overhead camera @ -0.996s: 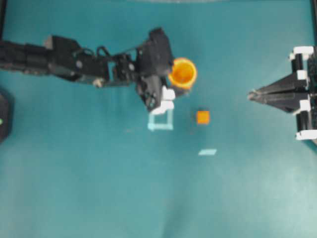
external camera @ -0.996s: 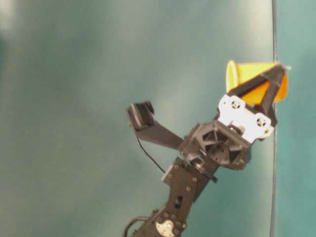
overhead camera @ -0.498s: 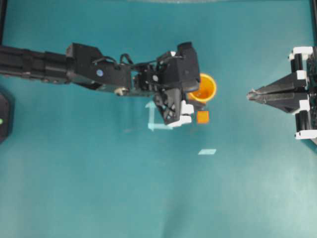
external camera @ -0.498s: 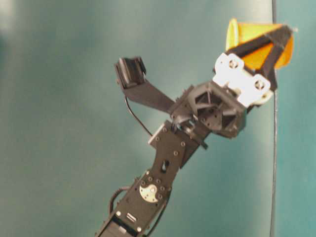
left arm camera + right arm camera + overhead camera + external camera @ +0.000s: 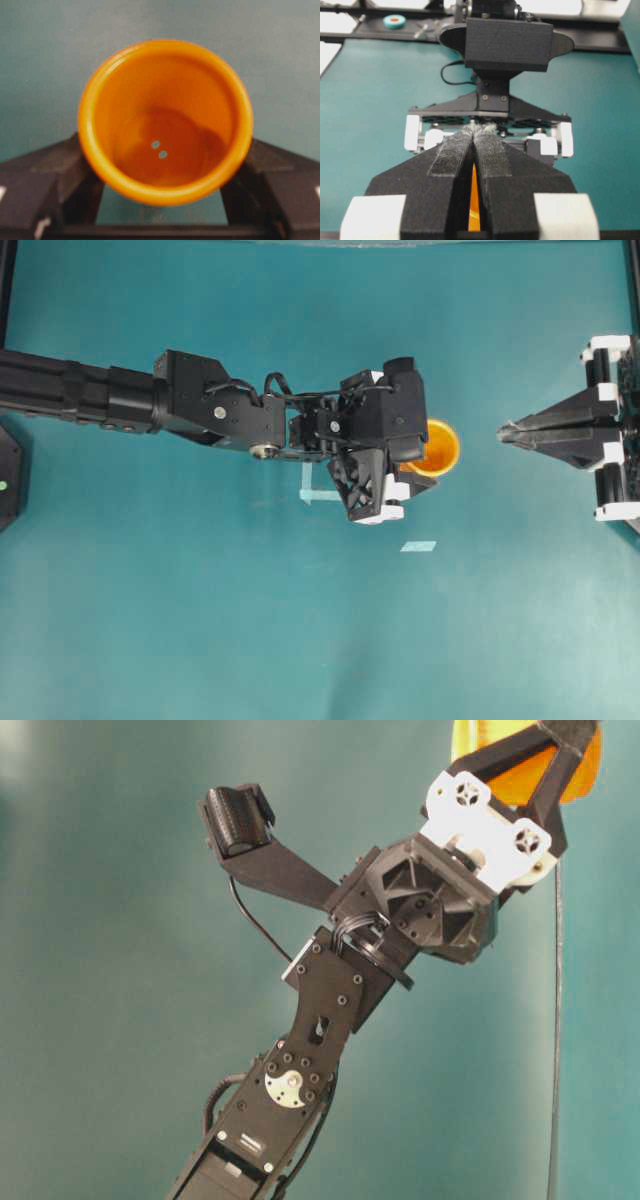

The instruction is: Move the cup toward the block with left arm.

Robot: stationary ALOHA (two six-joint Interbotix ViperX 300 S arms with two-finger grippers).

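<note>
- Right now the cup [image 5: 165, 122] sits clamped between the two fingers [image 5: 47, 182] of my left hand [image 5: 415, 462], its mouth turned toward my wrist camera, so I look straight down at its darker bottom.
- From overhead, the cup [image 5: 437, 447] shows only as an orange crescent poking out past the black bulk of my left hand, right of the bench's middle. Whether it rests on the bench [image 5: 300, 640] or hangs just above it, I cannot tell.
- From table level, my fingers press on both sides of the cup's wall, near the top edge of that view.
- I cannot find the block in any view; my guess is that it lies hidden under my hand or the cup, so I cannot say how near the two are.
- As I judge it, the step in hand is the carry itself: the grasp is made and the cup is on its way toward the block.
- Next I need to settle the cup on the bench close beside the block without knocking the block away, then spread my fingers and draw back.
- A pale tape corner [image 5: 312, 488] peeks out beside my wrist, and a short tape strip [image 5: 419, 546] lies nearer the lower edge.
- My right hand [image 5: 512, 432] rests well apart at the right side, fingers pressed together on nothing.
</note>
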